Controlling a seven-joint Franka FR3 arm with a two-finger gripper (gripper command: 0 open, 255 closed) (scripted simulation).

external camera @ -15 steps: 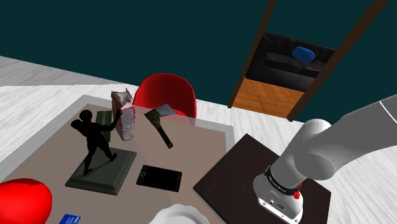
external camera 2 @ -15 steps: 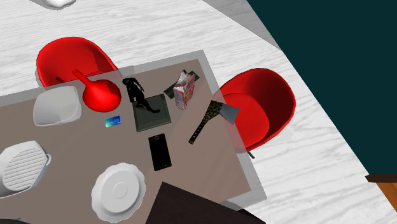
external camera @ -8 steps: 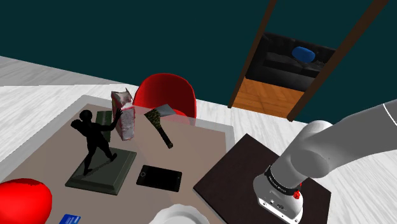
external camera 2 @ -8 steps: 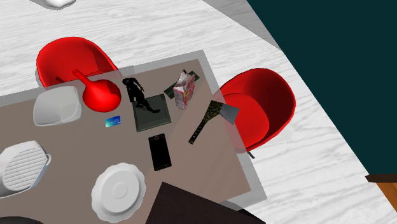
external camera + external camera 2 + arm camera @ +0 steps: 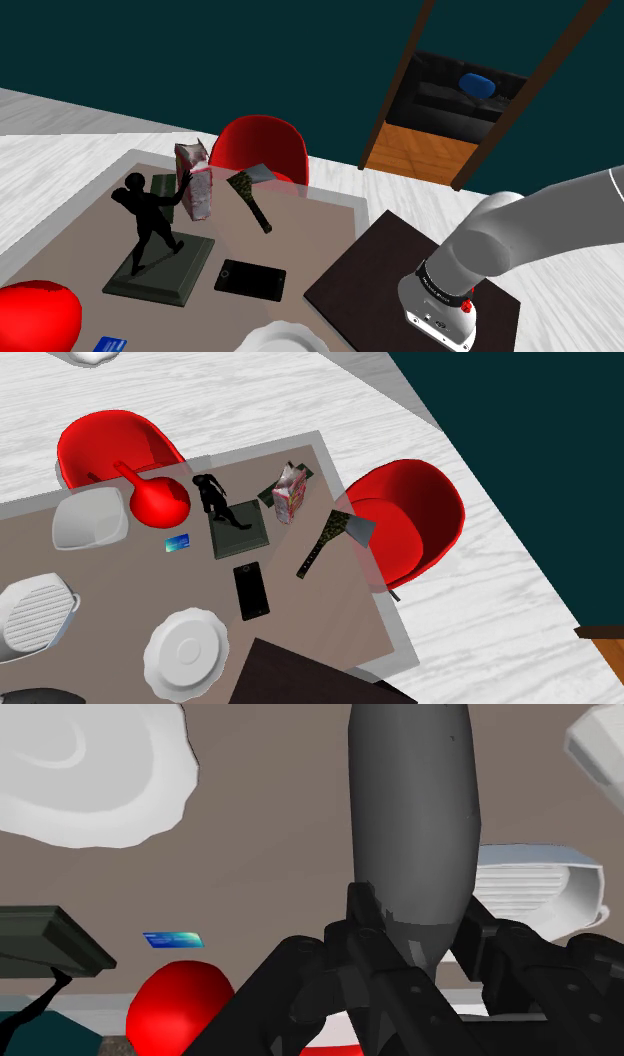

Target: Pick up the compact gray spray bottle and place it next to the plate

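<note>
In the wrist view a smooth gray spray bottle [image 5: 412,814] with a dark spray head stands out from my gripper [image 5: 410,959], which is shut on it at the head end. The black fingers [image 5: 300,979] clasp it from both sides, and it hangs above the brown table. The white scalloped plate [image 5: 85,774] lies on the table off to one side of the bottle. That plate also lies near the table's front edge [image 5: 185,649] and shows at the shoulder view's bottom edge [image 5: 285,340].
On the table are a black statue on a dark base [image 5: 228,517], a black phone [image 5: 251,590], a hatchet [image 5: 322,544], a carton [image 5: 290,492], a blue card [image 5: 178,543], a red vase [image 5: 158,500], a white bowl [image 5: 88,517] and a ridged white dish [image 5: 35,612]. Two red chairs [image 5: 410,517] flank it.
The arm's grey link has shifted slightly in the shoulder view. A dark shape has crept further in at the second exterior view's lower left edge. The table objects have not moved.
</note>
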